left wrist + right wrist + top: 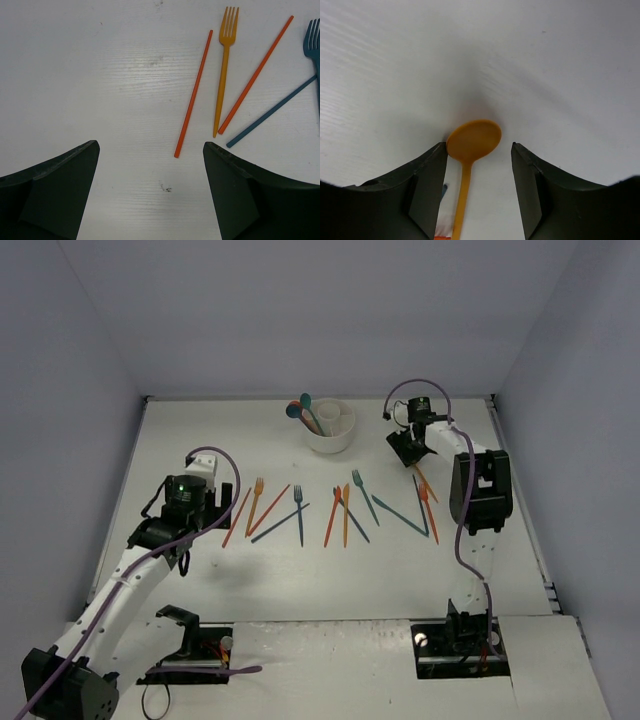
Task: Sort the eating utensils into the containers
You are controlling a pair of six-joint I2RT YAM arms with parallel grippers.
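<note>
Orange spoon (474,140) is flanked on the worktop (545,75) by the parted right gripper (477,145), ungripped; the left gripper (150,143) is held spread wide near a red-orange utensil (193,95).

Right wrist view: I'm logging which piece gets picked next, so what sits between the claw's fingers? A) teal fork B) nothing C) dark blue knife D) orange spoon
D: the round bowl of an orange spoon shows between the open fingers of the right claw.
</note>
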